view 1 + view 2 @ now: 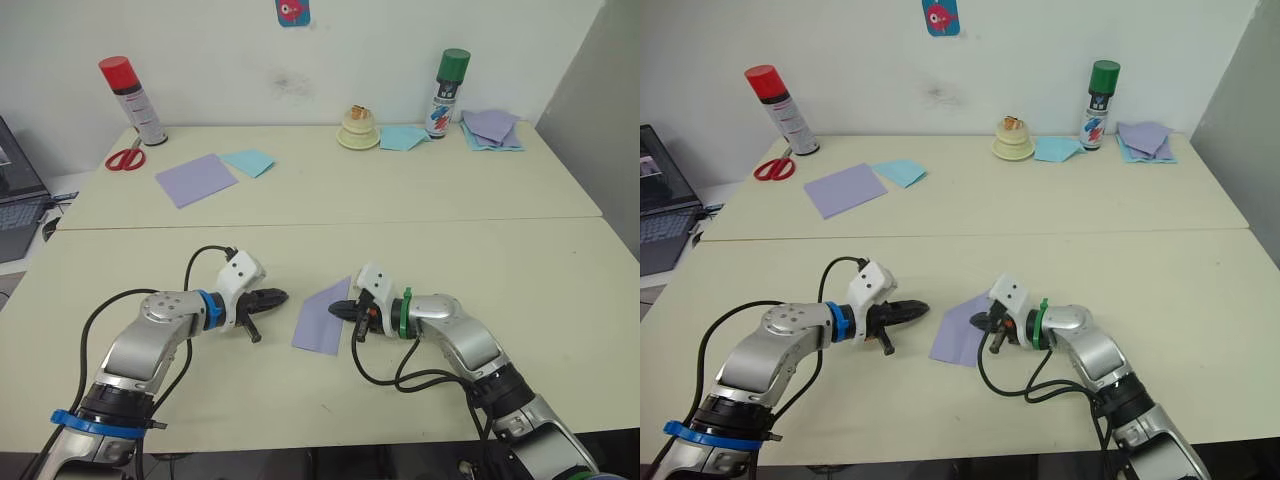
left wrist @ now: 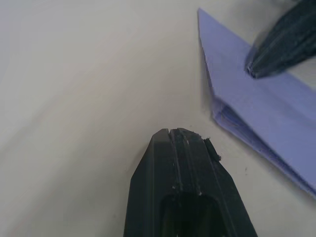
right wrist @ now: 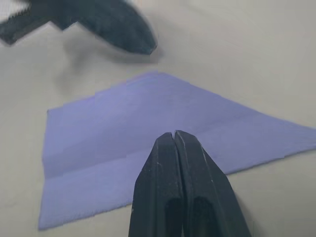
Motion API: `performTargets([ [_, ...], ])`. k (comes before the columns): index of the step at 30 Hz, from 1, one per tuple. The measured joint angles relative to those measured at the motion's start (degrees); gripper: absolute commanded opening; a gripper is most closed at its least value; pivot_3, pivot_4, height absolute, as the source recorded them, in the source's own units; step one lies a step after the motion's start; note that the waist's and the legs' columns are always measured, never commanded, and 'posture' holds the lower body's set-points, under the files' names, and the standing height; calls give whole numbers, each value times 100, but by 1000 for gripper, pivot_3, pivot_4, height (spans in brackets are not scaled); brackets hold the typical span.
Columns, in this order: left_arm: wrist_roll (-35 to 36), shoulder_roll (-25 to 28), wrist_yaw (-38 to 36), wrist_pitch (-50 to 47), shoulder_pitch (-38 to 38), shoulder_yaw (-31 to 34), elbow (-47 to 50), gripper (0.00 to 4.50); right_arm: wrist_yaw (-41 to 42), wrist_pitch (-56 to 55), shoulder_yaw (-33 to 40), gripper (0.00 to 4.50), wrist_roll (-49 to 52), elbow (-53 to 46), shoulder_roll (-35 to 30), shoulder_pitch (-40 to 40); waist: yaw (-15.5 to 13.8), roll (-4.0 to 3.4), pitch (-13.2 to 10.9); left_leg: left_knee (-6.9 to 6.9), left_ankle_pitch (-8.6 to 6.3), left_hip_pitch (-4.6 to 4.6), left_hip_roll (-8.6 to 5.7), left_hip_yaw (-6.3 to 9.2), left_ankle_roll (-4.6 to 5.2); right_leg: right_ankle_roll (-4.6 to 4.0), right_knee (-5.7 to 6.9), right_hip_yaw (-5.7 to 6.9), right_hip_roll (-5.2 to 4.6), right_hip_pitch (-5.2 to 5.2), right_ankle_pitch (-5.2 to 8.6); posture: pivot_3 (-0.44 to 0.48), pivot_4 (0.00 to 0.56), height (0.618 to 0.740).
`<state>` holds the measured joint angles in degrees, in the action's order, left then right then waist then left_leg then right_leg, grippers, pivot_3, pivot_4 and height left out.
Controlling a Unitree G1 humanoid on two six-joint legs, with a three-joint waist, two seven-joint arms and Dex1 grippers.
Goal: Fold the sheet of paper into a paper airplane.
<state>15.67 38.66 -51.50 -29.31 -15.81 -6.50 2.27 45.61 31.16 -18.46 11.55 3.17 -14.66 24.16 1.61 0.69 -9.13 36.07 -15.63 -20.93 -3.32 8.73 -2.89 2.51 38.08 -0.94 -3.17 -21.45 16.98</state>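
From the head views, the folded sheet of paper [image 1: 323, 317] is seen lying flat on the near counter [image 1: 520, 270], between the two hands. The left hand [image 1: 272, 297] is held just beside the paper's left edge, apart from it, fingers pressed together. The right hand [image 1: 340, 309] is laid over the paper's right edge. On the far counter a smooth lavender square [image 1: 196, 179], scissors [image 1: 125, 158] and two spray cans are seen.

In the left wrist view, layered folds are shown along the paper's edge.

In the right wrist view, the right hand's fingers [image 3: 163, 163] are pressed together, their tips over the paper, nothing pinched between them.
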Motion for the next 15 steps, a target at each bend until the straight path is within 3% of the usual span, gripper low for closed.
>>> performTargets([
  [15, -68, -181, -57, 134, -225, -35, -79, 0, 36, 692, 261, 53, 374, -513, -215, -92, 20, -1, -4, 6, 16, -77, 0, -4, -27, -3, 12, 1, 0, -84, 0, 0, 150, 740],
])
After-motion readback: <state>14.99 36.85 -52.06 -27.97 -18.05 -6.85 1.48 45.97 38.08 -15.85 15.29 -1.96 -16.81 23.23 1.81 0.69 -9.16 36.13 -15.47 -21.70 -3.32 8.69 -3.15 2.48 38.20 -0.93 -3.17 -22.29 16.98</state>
